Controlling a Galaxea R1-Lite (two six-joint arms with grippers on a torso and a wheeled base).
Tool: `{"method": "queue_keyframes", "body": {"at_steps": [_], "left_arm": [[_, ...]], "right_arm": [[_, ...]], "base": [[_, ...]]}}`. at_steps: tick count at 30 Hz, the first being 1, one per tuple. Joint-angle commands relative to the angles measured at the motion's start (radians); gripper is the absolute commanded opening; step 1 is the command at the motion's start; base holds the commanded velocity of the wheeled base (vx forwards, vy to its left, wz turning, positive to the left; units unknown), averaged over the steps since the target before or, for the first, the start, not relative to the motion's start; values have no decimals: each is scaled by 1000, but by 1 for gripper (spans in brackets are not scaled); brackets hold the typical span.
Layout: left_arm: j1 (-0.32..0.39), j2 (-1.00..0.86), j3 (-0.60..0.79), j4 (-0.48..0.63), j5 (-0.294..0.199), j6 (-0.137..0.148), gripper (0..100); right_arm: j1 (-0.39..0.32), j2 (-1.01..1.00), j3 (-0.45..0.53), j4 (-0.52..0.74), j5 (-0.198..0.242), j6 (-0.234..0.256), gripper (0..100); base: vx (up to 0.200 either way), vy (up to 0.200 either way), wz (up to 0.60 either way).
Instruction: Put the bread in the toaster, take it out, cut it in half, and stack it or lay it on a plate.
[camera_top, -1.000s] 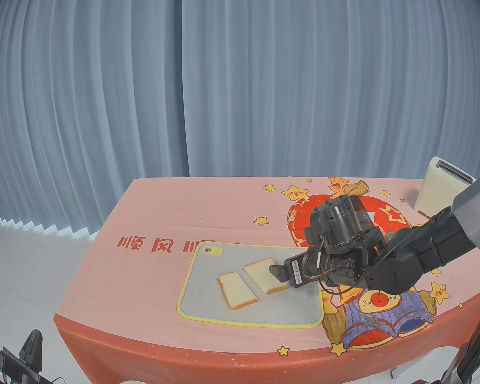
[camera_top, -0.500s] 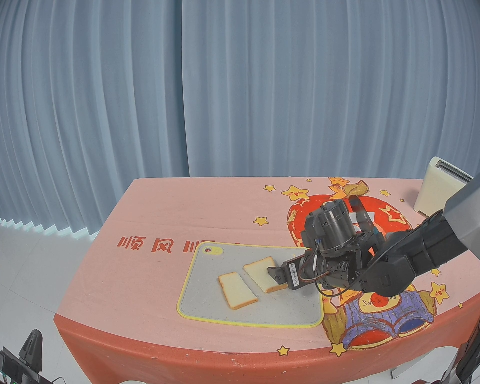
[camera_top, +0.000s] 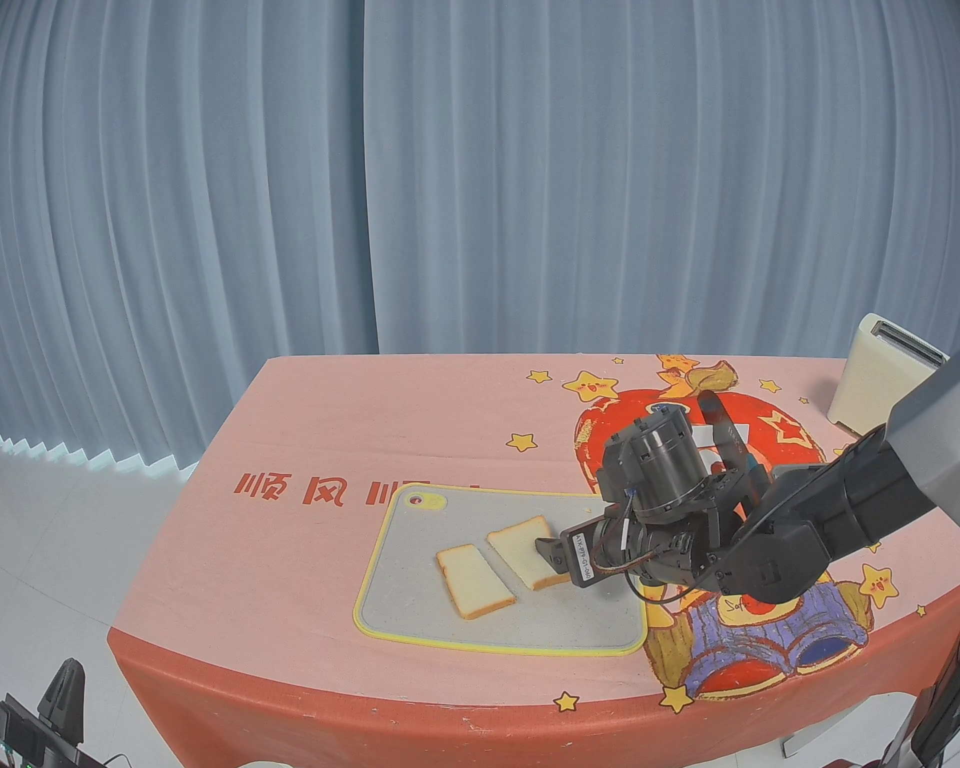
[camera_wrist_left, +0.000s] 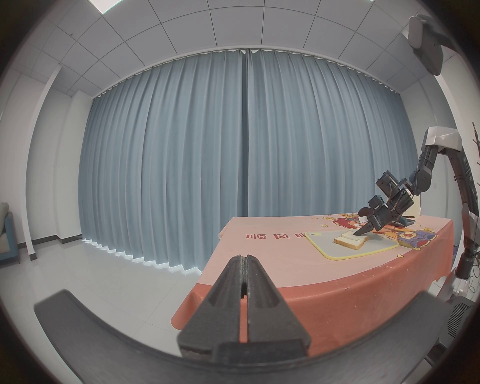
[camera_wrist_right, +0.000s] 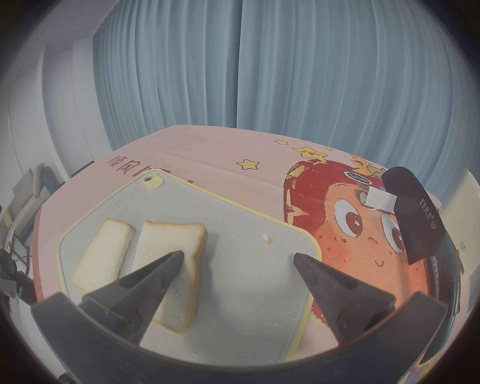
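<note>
Two bread halves lie side by side on the grey cutting board (camera_top: 420, 600): the left half (camera_top: 474, 580) and the right half (camera_top: 524, 550). My right gripper (camera_top: 575, 560) is open and low over the board, at the right half's near-right end. In the right wrist view one finger (camera_wrist_right: 150, 280) overlaps the right half (camera_wrist_right: 175, 270), and the other finger (camera_wrist_right: 340, 295) stands over the board's right edge; the left half (camera_wrist_right: 102, 252) lies to the left of the right half. The white toaster (camera_top: 885, 372) stands at the table's far right. My left gripper (camera_wrist_left: 244, 260) is shut with nothing in it, low and off the table's left side.
A black knife (camera_top: 725, 425) with a white label lies on the tablecloth behind my right wrist, also seen as the black blade (camera_wrist_right: 415, 215). The pink cloth left of and behind the board is bare. The table's front edge runs close to the board.
My right gripper has shifted a little left and down towards the right bread half, and its wrist has turned slightly. The bread halves and the left arm have not moved.
</note>
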Motion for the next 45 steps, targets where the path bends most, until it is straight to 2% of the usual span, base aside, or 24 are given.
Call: {"method": "queue_keyframes", "body": {"at_steps": [1,10,24,31,45], "left_arm": [[0,-5,18,0,0,0,0],[0,-5,18,0,0,0,0],[0,-5,18,0,0,0,0],[0,-5,18,0,0,0,0],[0,-5,18,0,0,0,0]], "right_arm": [[6,-4,3,-1,-2,1,0],[9,-10,-2,-2,-19,-1,0],[13,-51,0,-4,-20,4,0],[24,-119,3,-4,-46,7,0],[7,-246,79,-8,-55,12,0]], "base": [[0,0,0],[0,0,0],[0,0,0],[0,0,0],[0,0,0]]}}
